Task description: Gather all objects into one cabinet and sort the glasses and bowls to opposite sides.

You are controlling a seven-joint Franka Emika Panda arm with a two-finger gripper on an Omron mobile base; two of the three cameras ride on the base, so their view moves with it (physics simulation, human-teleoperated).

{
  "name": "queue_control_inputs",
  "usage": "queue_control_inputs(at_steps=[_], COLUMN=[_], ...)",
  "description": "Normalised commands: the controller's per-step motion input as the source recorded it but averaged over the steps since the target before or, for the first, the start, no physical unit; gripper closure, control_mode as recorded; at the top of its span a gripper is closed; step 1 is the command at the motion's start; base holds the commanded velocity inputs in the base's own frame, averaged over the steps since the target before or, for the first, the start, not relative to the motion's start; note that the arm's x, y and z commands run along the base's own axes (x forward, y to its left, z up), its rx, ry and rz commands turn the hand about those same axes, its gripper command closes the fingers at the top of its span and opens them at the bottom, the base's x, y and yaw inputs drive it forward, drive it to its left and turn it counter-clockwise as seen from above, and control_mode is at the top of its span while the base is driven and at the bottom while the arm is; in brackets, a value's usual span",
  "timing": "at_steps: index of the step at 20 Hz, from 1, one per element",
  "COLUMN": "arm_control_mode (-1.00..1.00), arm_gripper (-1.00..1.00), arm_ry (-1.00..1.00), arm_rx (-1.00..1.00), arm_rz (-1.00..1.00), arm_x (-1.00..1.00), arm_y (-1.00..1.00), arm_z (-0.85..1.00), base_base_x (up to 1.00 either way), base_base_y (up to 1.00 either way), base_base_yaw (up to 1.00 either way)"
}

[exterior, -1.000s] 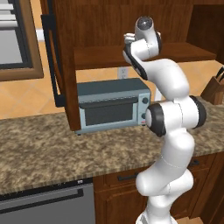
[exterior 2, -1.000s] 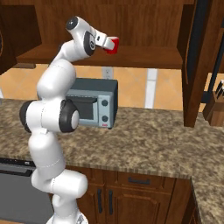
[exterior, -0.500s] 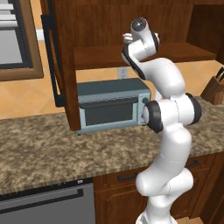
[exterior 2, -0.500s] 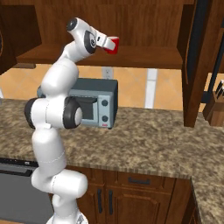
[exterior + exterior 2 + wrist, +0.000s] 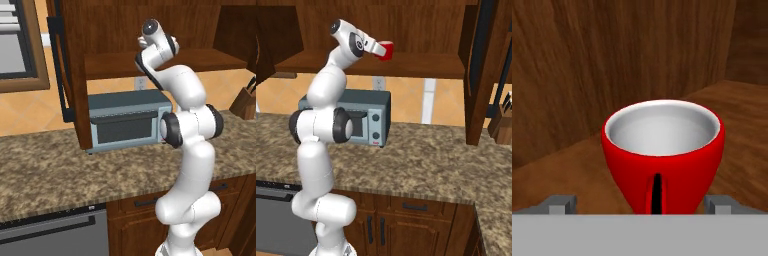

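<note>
In the hand view, a small glossy red cup (image 5: 663, 155) with a pale grey inside sits right at the camera, upright, its rim open. A dark narrow streak (image 5: 657, 194) runs up the near wall of the cup, and the two-finger gripper's grey finger tips show at the lower left and lower right. Behind and below the cup lies the brown wooden shelf board (image 5: 572, 165), and past that the grained back wall of the dark brown wooden wall cabinet (image 5: 612, 55).

The right base view shows what the hand view cannot: the gripper (image 5: 381, 49) is stretched sideways from the white arm, with the red cup (image 5: 386, 50) at its end, held just above the shelf board (image 5: 406, 65) inside the open cabinet (image 5: 421, 22); whether the cup touches the board cannot be told. In the left base view the arm's upper links cover the cup.

Nearest in both base views is the speckled brown stone counter (image 5: 65, 170), with a grey dishwasher front (image 5: 55, 235) below it. Farther back on the counter stands a dark grey-blue microwave oven (image 5: 127, 122), under the cabinet. The cabinet's open door (image 5: 70, 70) with its long black vertical bar handle (image 5: 57, 65) hangs to the left in the left base view. A wooden knife block (image 5: 502, 125) stands at the far right of the counter.

Compared with one second ago, the arm has bent a little higher and the cup sits almost where it was.

No writing can be read anywhere.
</note>
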Motion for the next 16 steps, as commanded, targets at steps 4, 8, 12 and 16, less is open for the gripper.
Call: queue_control_inputs(at_steps=[4, 8, 12, 16], arm_control_mode=[-1.00, -1.00, -1.00, -1.00], arm_gripper=[1.00, 1.00, 1.00, 1.00], arm_ry=[0.00, -0.02, -0.08, -0.16], arm_rx=[0.00, 0.00, 0.00, 0.00], arm_rz=[-0.05, -0.02, 0.00, 0.00], arm_x=[0.07, 0.00, -0.07, -0.20], arm_y=[-0.02, -0.28, -0.40, -0.31], arm_z=[-0.15, -0.21, -0.26, -0.11], base_base_x=[0.00, 0.00, 0.00, 0.00], base_base_y=[0.00, 0.00, 0.00, 0.00], base_base_yaw=[0.00, 0.00, 0.00, 0.00])
